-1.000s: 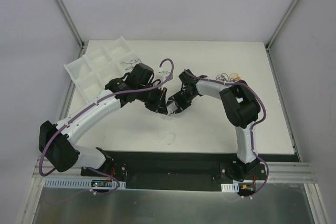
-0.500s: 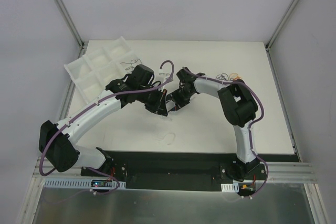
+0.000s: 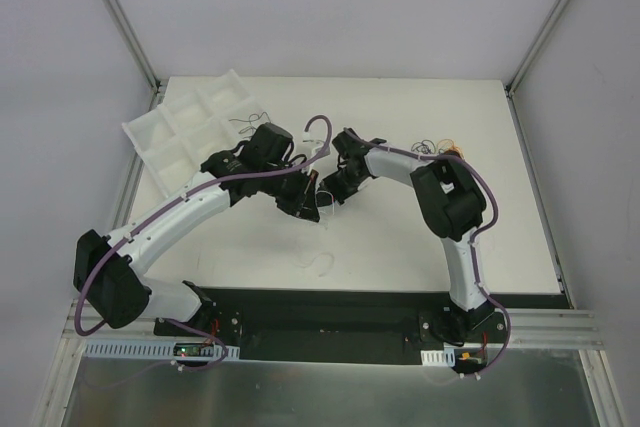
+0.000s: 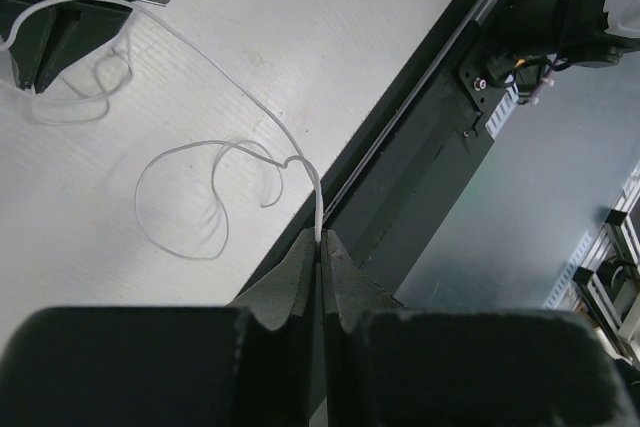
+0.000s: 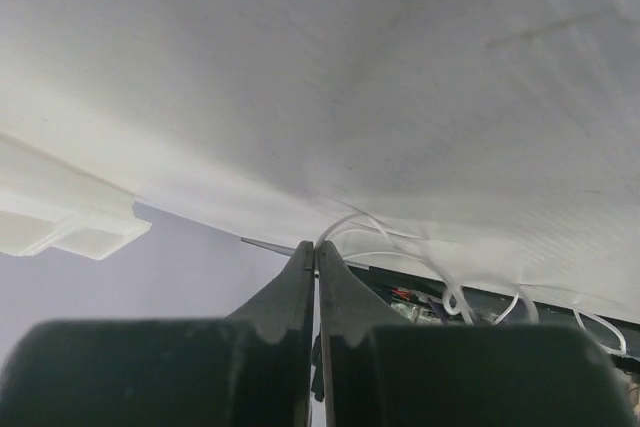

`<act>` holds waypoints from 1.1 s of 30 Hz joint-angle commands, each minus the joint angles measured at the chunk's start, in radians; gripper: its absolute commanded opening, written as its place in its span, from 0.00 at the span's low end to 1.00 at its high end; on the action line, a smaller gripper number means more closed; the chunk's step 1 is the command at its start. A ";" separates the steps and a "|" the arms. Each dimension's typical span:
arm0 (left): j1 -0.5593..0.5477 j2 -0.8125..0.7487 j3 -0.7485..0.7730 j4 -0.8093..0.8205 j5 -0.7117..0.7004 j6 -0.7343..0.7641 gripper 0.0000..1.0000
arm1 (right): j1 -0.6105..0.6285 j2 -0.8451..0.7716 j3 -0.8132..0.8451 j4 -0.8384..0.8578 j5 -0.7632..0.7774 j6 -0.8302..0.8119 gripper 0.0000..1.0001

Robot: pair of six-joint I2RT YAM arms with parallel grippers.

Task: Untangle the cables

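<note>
A thin white cable [image 4: 232, 79] is stretched between my two grippers near the table's middle. My left gripper [image 4: 320, 239] is shut on one end of it. It also shows in the top view [image 3: 306, 205]. My right gripper [image 5: 316, 247] is shut on another part of the white cable [image 5: 352, 223]; in the top view it [image 3: 329, 192] sits just right of the left one. Loose white loops [image 4: 185, 197] lie on the table below, also seen in the top view [image 3: 318, 264]. A clump of dark and orange cables [image 3: 438, 148] lies at the back right. Thin black cables [image 3: 249, 124] lie in the tray.
A white compartment tray [image 3: 150, 133] stands tilted at the back left. A black base rail [image 3: 330, 307] runs along the near edge. Thick purple arm cables [image 3: 318, 127] arch above the grippers. The two wrists are very close together.
My right gripper has moved a little farther back and left with the white cable, closing on the left gripper. The left gripper has barely moved.
</note>
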 commanded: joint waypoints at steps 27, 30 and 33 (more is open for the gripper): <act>0.000 -0.789 -0.113 -0.186 -1.021 0.004 0.00 | -0.514 -0.308 -0.085 -0.038 0.324 -0.384 0.00; 0.000 -0.791 -0.107 -0.217 -1.049 -0.018 0.00 | -0.522 -0.321 -0.023 -0.102 0.435 -0.510 0.00; 0.000 -0.797 -0.095 -0.232 -1.101 -0.029 0.00 | -0.530 -0.344 0.014 -0.141 0.510 -0.619 0.00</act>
